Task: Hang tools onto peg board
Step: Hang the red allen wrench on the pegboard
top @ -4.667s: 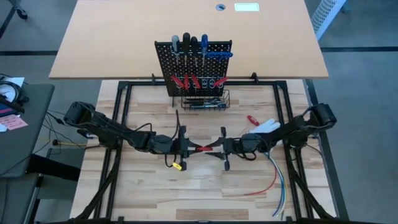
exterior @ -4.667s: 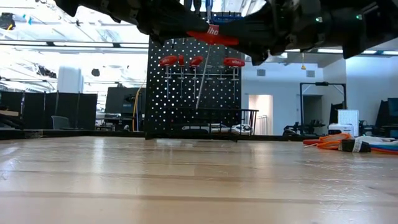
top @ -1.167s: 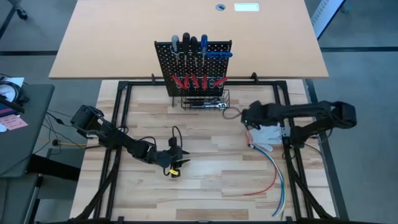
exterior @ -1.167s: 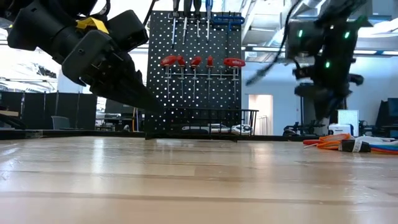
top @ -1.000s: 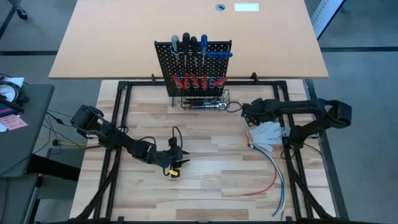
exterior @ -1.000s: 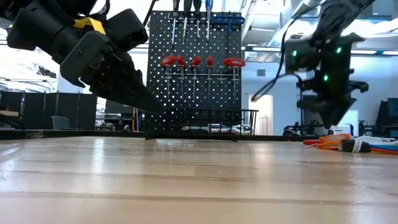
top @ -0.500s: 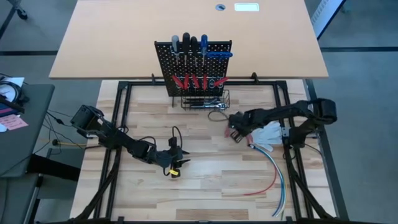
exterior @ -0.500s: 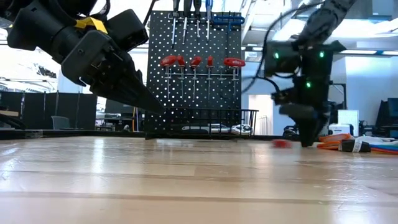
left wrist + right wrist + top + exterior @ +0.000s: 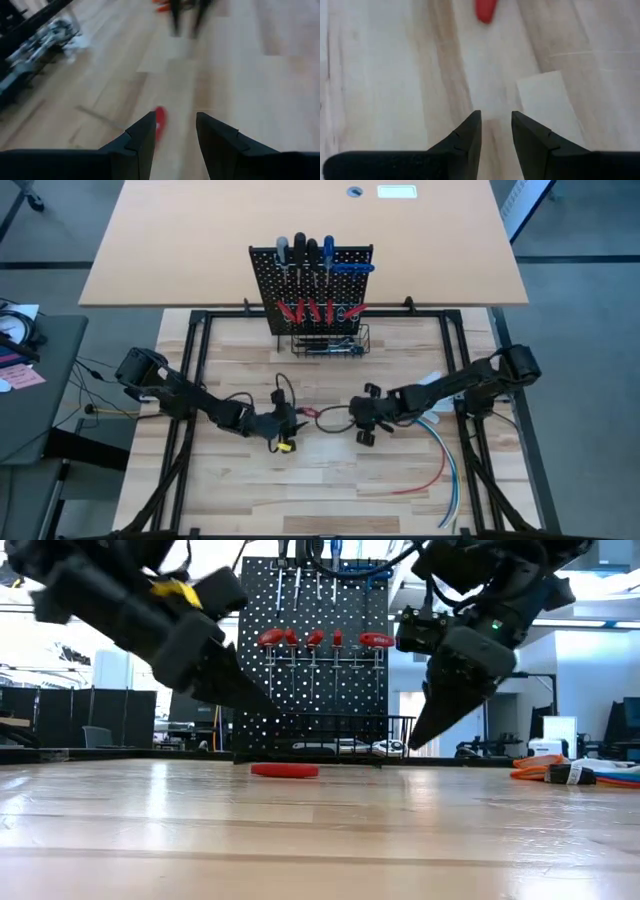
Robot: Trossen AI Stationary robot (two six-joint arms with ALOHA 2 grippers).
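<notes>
I see the small red-handled tool [image 9: 307, 416] lying flat mid-bench between my empty, part-open grippers, its long axis roughly toward each, just ahead of the left gripper [image 9: 291, 420], nearer than the right gripper [image 9: 351, 416], though its thin shaft is hard to make out.

Both arms are stretched low over the middle of the table, reaching toward each other from its left and right edges. The left gripper [image 9: 291, 418] is held just above the surface, its two fingers [image 9: 142, 137] parted with nothing between them. The right gripper [image 9: 352, 413] is pointed back at it, near but apart, its fingers [image 9: 470, 131] likewise parted and unloaded.
</notes>
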